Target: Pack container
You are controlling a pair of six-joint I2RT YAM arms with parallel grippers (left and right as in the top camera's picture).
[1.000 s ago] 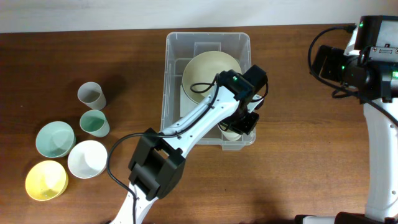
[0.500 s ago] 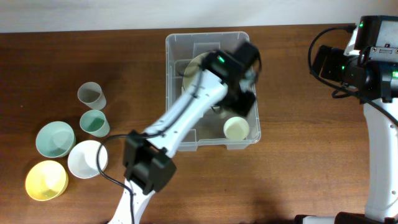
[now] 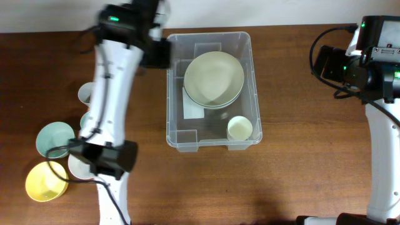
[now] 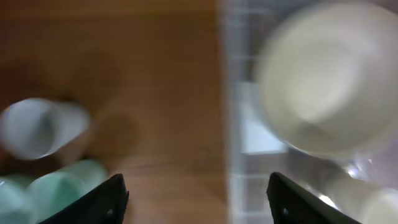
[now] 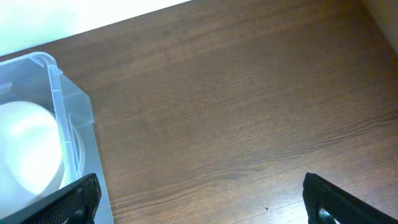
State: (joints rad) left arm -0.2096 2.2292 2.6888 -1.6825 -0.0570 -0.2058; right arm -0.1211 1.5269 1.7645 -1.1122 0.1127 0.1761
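We are swinging our left claw (image 4: pixel 199 204) out of the container (image 3: pixel 174 128), which is sitting mid-counter (image 3: pixel 300 169) near the far edge. A second ago that claw was reaching down at the container's near right corner. Now the cream cup (image 3: pixel 239 129) is standing there alone, just beside the stacked bowls (image 3: pixel 214 79), so we are counting that piece as packed. The left claw is spread wide and carrying nothing, passing over the counter's left side between the container and the grey cup (image 4: pixel 37 127) and green cup (image 4: pixel 68 180), likely our next picks. Our right claw (image 5: pixel 205 205) is hanging released and empty near the right edge.
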